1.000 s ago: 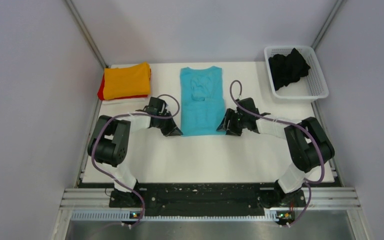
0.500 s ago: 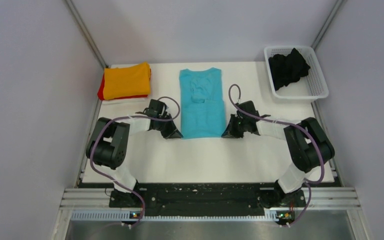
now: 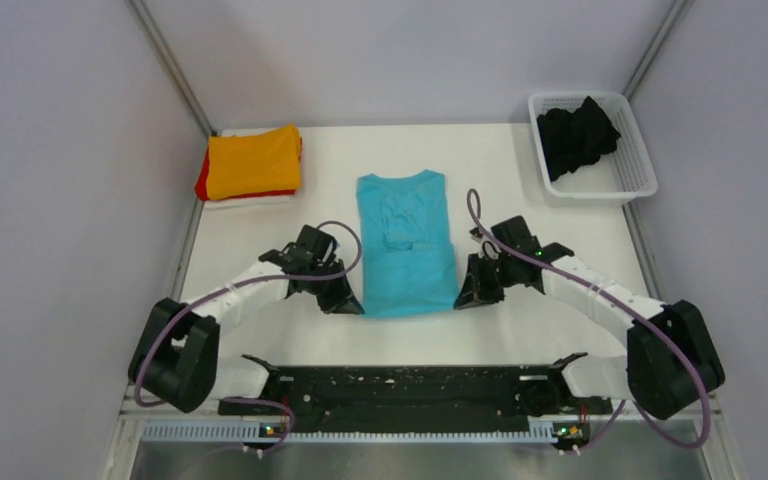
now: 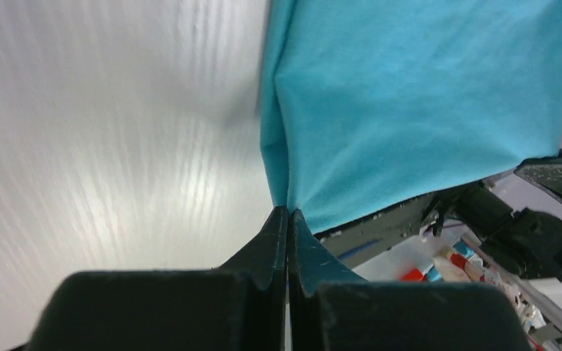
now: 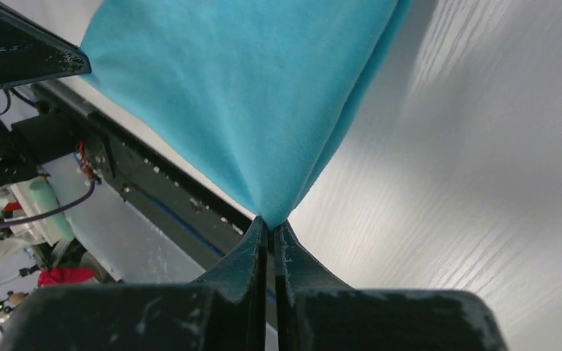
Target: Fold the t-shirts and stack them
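A turquoise t-shirt (image 3: 402, 243), folded into a narrow strip, lies in the middle of the white table with its collar at the far end. My left gripper (image 3: 350, 303) is shut on its near left corner (image 4: 287, 191). My right gripper (image 3: 465, 297) is shut on its near right corner (image 5: 274, 196). Both corners are pinched between the fingertips and the cloth pulls taut above the table. A folded orange t-shirt (image 3: 253, 160) rests on a folded red t-shirt (image 3: 203, 178) at the far left. A black t-shirt (image 3: 576, 135) lies crumpled in the basket.
The white mesh basket (image 3: 632, 165) stands at the far right corner. Grey walls close in the table on the left, right and back. The black base rail (image 3: 400, 385) runs along the near edge, close behind the shirt's hem.
Both grippers have dragged the turquoise shirt toward the near edge, away from the back wall. The right gripper closed on its corner. Both arms have stretched flatter and nearer.
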Robot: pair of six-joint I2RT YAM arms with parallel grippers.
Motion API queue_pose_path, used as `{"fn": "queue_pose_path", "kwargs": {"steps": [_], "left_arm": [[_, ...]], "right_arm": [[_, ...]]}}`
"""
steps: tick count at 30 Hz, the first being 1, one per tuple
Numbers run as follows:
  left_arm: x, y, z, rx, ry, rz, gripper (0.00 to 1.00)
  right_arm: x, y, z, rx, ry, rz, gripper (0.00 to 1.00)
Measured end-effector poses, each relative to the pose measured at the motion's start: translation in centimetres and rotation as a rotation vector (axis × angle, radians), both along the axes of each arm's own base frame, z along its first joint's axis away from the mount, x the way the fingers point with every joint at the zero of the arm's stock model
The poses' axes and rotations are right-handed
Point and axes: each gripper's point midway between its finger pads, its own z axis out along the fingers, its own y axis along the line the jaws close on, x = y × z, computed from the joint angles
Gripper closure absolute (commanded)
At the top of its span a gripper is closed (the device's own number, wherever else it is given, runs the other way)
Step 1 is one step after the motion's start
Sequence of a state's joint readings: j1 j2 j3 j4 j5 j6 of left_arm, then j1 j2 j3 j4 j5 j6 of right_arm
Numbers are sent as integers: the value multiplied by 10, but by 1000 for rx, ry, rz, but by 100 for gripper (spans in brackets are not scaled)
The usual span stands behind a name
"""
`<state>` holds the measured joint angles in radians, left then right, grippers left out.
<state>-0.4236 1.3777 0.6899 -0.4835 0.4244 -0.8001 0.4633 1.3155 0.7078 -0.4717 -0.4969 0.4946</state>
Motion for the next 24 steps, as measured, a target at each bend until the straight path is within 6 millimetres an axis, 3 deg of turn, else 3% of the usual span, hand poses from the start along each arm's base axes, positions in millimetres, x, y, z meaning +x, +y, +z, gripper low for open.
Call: {"fn": "queue_pose_path", "kwargs": {"steps": [6,10,13,18,24], "left_arm": [[-17,-6,32,-46,-42,3,100],[-6,-10,47,-59,-90,14,100],[16,-16,65,-69,-143,19,100],[79,-25,100,-76,-260,40,100],[135,-17,119,-65,-338,89,100]], "right_arm": [[-20,-4,28,39,-18,38,100],[0,-2,44,36,-84,26,100],[29,-1,61,47,-160,-11,100],[84,-1,90,58,-292,-74,100],[127,5,100,70,-354,-126,100]]}}
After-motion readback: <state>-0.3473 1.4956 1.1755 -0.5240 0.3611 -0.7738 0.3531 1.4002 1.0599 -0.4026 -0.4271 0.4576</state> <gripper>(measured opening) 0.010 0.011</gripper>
